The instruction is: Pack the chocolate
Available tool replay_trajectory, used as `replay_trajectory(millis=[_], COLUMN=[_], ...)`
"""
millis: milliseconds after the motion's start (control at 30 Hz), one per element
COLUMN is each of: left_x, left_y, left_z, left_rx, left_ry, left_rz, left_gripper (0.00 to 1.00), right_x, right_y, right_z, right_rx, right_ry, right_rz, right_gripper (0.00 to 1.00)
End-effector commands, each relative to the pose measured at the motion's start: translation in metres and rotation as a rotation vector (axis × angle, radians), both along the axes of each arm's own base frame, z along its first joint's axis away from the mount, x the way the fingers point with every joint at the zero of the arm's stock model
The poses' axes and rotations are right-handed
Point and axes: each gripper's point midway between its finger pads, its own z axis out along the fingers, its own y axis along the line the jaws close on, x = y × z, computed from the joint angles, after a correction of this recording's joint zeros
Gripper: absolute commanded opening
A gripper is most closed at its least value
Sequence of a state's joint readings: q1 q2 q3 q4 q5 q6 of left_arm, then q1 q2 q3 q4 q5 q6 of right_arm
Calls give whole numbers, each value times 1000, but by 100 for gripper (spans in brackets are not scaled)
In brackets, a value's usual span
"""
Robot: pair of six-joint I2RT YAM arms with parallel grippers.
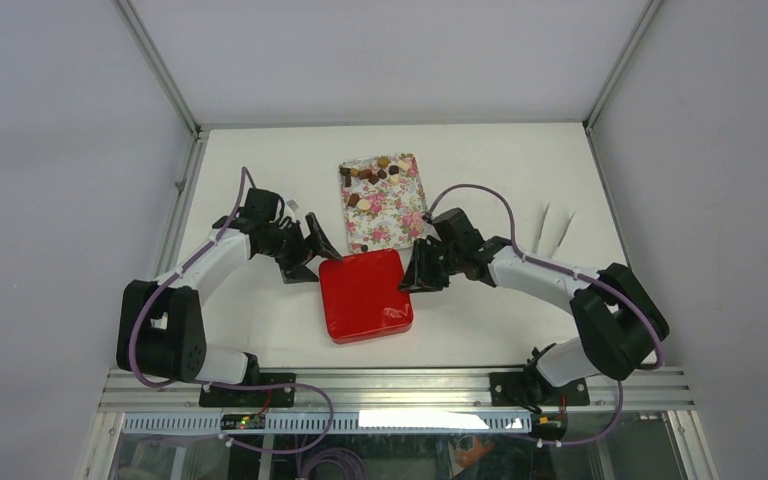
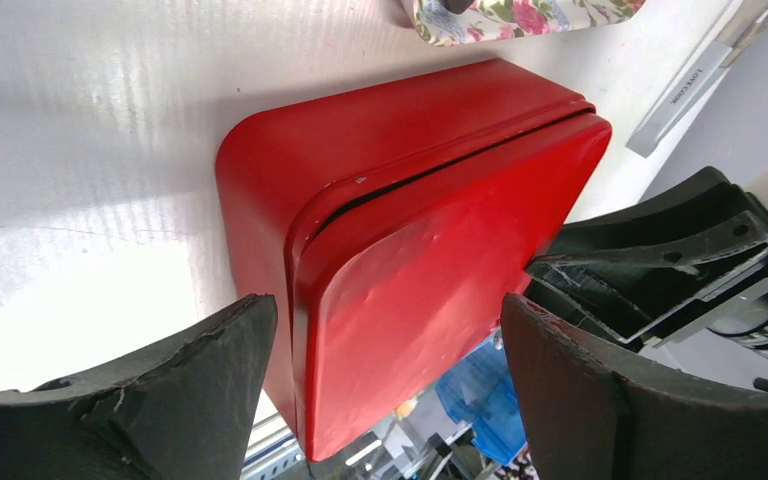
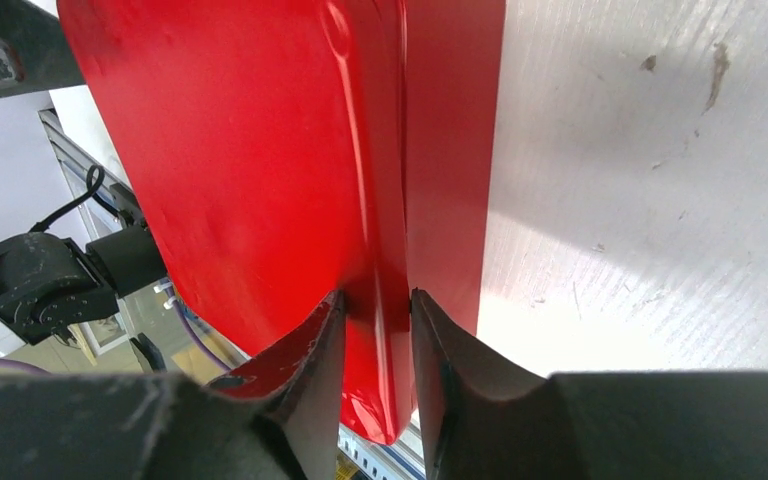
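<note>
I see the white tabletop (image 1: 500, 170) boxed in by pale grey walls (image 1: 50, 150). The chocolate (image 1: 375, 172) lies at the far end of the floral tray (image 1: 390, 215), behind the closed red tin (image 1: 365, 295). My left tool (image 1: 312, 258) gapes wide at the tin's left edge; my right tool (image 1: 412, 280) is opening at its right rim.

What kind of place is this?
Probably a robot test bench: a white table boxed in by plain panels, a left arm and right arm bolted to its metal rail, plus a red tin beside chocolate on a floral tray.

Bright even light, soft glare across red tin (image 2: 430, 270)
</note>
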State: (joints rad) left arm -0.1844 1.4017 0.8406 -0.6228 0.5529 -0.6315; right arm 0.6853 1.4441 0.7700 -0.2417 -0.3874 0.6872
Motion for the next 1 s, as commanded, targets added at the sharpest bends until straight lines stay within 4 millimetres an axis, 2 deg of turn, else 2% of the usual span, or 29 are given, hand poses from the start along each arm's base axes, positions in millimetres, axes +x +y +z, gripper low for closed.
replay_trajectory(millis=[0, 200, 267, 367, 467, 533, 700, 833, 967], left_x=[8, 12, 11, 8, -5, -12, -10, 7, 27], left_y=[5, 33, 38, 21, -4, -14, -20, -12, -14], left_z=[19, 27, 38, 59, 81, 84, 61, 29, 16], left_rx=[64, 227, 243, 133, -40, -109, -128, -39, -26], left_ry=[-85, -146, -193, -281, -353, -346, -243, -171, -160], left_rz=[-28, 33, 57, 22, -81, -134, -159, -90, -57], left_gripper=[86, 85, 80, 70, 67, 66, 64, 63, 63], right_x=[9, 10, 10, 11, 12, 12, 11, 11, 10], right_y=[-20, -25, -27, -28, -28, -28, -29, -30, -32], right_z=[-28, -44, -49, -55, -58, -61, -63, -61, -57], right_rx=[-158, -221, -243, -264, -276, -282, -286, -286, -283], right_ry=[8, 47, 65, 86, 96, 102, 108, 102, 95], right_rz=[-67, -89, -100, -115, -126, -127, -128, -131, -132], right_gripper=[31, 32, 32, 32, 32, 32, 32, 32, 32])
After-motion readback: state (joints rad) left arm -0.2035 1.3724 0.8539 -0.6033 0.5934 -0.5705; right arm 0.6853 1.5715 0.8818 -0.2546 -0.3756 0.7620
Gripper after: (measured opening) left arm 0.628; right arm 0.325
